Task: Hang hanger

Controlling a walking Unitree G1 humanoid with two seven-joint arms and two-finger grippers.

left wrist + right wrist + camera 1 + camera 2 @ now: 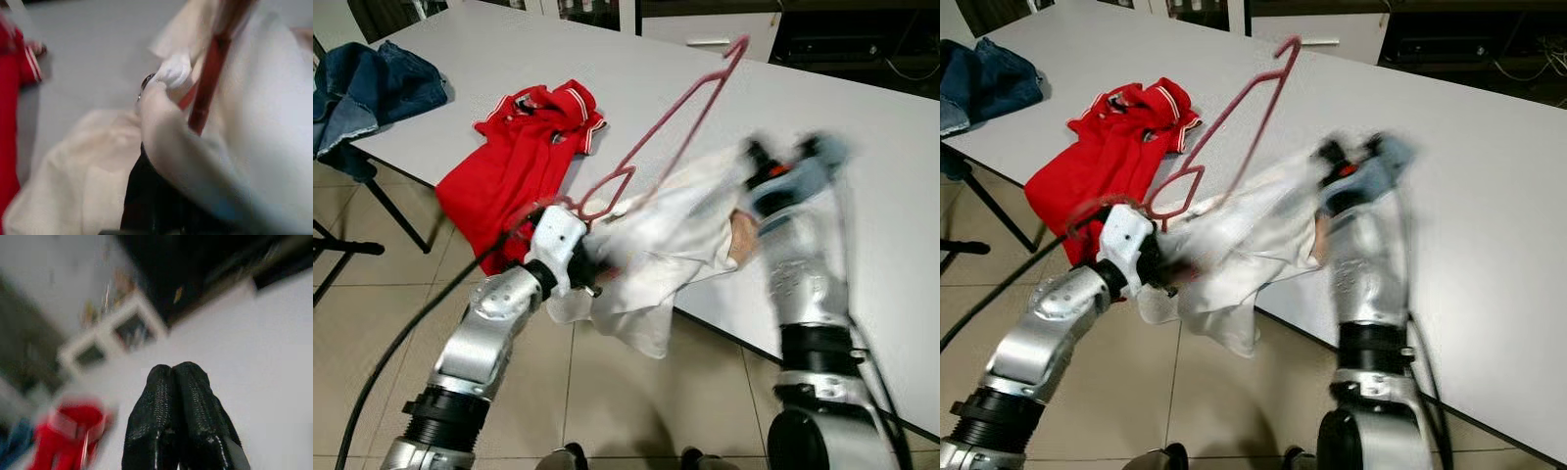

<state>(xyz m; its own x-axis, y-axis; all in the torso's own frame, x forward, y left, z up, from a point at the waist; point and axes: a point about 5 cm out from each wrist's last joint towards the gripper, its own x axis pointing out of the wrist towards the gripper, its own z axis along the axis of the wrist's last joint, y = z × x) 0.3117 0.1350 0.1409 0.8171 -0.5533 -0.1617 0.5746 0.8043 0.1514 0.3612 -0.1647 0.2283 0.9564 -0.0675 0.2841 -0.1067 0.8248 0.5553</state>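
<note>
holding red hanger (680, 127) by lower end, left hand (587, 262) clamped on it amid white garment (656, 245), at worktop (862, 166) edge; bare shoulder end tilts up over worktop. right hand (178, 396) fingers pressed together, empty, raised and blurred beside garment. risks: garment only partly on hanger, most of it bunched at left hand, likely to slide off toward floor if hanger tips; cloth in the grip may let hanger twist; blurred right arm may knock hanger. red shirt (524, 147) just beside could snag.
</note>
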